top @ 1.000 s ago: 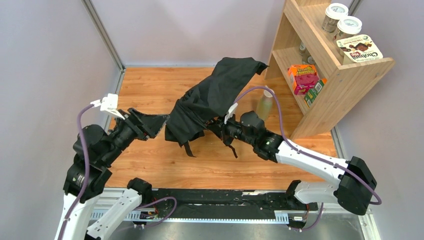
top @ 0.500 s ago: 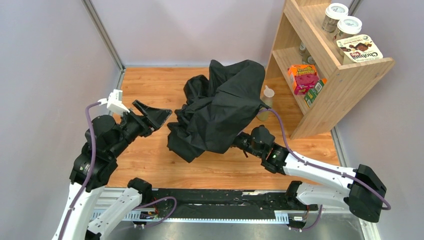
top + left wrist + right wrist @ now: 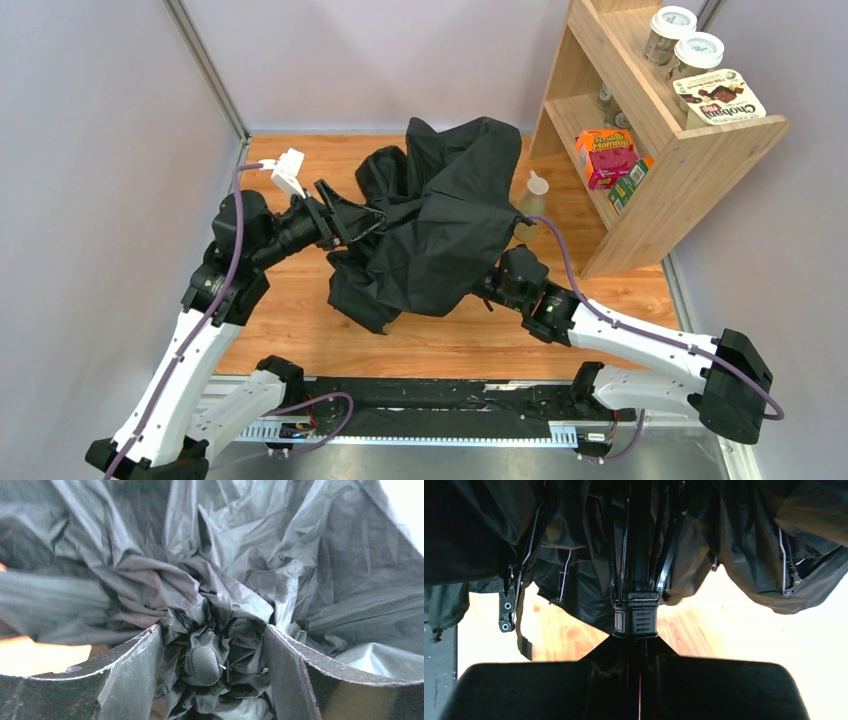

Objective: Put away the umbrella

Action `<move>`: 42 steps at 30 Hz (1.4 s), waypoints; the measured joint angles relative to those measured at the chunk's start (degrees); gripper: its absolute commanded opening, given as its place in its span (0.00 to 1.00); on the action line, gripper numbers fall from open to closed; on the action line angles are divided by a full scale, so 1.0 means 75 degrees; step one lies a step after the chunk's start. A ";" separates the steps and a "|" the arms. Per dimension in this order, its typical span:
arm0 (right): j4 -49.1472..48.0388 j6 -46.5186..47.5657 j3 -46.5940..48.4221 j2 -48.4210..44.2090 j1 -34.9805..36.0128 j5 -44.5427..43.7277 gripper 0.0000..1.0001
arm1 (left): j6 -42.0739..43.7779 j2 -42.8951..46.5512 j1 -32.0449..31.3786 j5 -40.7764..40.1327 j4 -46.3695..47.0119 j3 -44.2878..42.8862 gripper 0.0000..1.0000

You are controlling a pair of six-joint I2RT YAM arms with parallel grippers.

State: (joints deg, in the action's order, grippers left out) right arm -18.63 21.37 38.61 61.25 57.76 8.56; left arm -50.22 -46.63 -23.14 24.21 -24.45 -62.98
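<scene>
Over wooden table [image 3: 300, 330], left claw [image 3: 212, 672] gapes around umbrella [image 3: 440, 230] tip.

The umbrella [image 3: 440, 225] is spread over the table [image 3: 300, 320] centre, between the left pincer [image 3: 335, 222] and the right pincer [image 3: 490, 285]. A shelf [image 3: 650, 140] is placed at the right, a bottle [image 3: 532, 200] just beside it.

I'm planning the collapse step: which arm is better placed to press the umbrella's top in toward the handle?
Left, probably. The left gripper is open with the umbrella top cap sitting between its fingers. The right gripper is shut on the handle end, so it looks suited to bracing.
</scene>
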 measured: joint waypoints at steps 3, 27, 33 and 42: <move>0.0236 0.0026 0.0184 0.0125 0.0061 -0.0248 0.00 | 0.0015 -0.0318 0.0023 0.0510 0.0306 0.0122 0.44; 0.3628 -0.3593 -0.0443 -0.3561 0.0309 -0.1466 1.00 | 0.0592 -0.2020 0.1693 0.5458 0.3660 -0.0356 0.00; 0.3762 -0.4406 -0.0178 -0.3555 -0.0965 0.0169 0.93 | 0.0647 -0.1784 0.1699 0.6373 0.3975 -0.0353 0.00; 0.1862 -0.5893 0.0455 -0.1046 -0.1518 0.3491 0.73 | 0.0350 -0.1329 0.1696 0.6595 0.4625 -0.0306 0.00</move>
State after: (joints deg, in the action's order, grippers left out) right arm -4.67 -22.83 42.02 53.41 46.37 34.74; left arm -47.59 -56.60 -10.41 73.67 10.24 -65.28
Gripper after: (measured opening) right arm 0.871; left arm 0.221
